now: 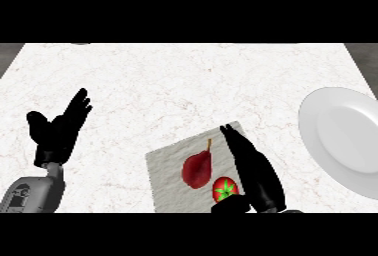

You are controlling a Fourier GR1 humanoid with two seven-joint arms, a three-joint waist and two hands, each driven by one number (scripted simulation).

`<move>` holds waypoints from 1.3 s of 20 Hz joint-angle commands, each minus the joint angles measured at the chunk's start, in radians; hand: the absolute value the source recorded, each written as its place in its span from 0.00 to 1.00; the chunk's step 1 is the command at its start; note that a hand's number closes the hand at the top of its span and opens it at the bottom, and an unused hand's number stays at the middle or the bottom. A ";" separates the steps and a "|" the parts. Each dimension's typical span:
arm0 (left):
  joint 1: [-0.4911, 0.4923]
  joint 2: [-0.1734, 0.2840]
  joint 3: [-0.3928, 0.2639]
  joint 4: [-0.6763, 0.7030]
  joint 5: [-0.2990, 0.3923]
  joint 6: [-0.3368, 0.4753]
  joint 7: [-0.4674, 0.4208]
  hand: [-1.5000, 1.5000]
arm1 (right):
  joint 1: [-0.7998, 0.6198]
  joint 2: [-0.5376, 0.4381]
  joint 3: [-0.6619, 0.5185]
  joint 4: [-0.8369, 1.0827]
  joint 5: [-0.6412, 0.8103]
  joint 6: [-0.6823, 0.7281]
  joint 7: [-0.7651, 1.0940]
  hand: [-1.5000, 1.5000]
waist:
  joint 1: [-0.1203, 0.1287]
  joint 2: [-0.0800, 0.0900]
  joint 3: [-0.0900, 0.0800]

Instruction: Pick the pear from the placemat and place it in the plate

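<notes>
On placemat [193, 172]: pear [197, 169] lies beside tomato [224, 189]. Right hand [253, 167] just right of pear, fingers straight, holding nothing, possibly touching tomato. Left hand [60, 128] rests open, far left. Plate [347, 137] well apart. Risk: closing fingers catch tomato, or nudge pear away.

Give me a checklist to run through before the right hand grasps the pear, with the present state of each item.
1. Pear lies on the placemat, in plain sight: ok.
2. Right hand is open, fingers straight, just right of the pear: ok.
3. Fingers curled round the pear: not ok, none yet.
4. Small red and green object sits close below the pear, near the right hand's thumb; it might get knocked: not ok.
5. Plate at the counter's right shows a bare surface: ok.
6. Left hand rests open at the left, away from the placemat: ok.
</notes>
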State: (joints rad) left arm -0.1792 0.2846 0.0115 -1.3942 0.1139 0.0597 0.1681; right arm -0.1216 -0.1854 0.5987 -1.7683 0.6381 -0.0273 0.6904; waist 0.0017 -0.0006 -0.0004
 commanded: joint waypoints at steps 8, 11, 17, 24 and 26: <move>0.030 -0.034 0.022 -0.062 -0.036 -0.016 0.032 0.50 | -0.083 0.136 -0.045 0.187 0.055 0.131 0.023 0.00 | 0.001 0.000 0.000; 0.078 -0.016 0.052 -0.064 -0.032 -0.058 -0.015 0.50 | -0.104 0.146 -0.082 0.157 0.062 0.192 0.062 0.00 | 0.001 0.000 0.000; -0.065 -0.072 0.050 0.043 -0.072 -0.025 0.013 0.50 | -0.163 0.184 -0.081 0.291 0.100 0.134 0.022 0.00 | -0.002 0.001 0.000; 0.012 -0.029 0.096 0.005 -0.059 -0.087 -0.016 0.50 | -0.151 0.185 -0.097 0.383 0.111 0.204 -0.047 0.00 | 0.002 0.001 0.000; 0.001 -0.082 0.047 0.007 -0.100 -0.049 -0.028 0.50 | -0.230 0.185 -0.023 0.422 0.025 0.180 0.019 1.00 | 0.005 0.001 0.000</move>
State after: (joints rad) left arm -0.1761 0.2244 0.0752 -1.3820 0.0335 0.0026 0.1468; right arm -0.2948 -0.0041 0.5108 -1.4020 0.7222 0.1581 0.6664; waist 0.0033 -0.0008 -0.0002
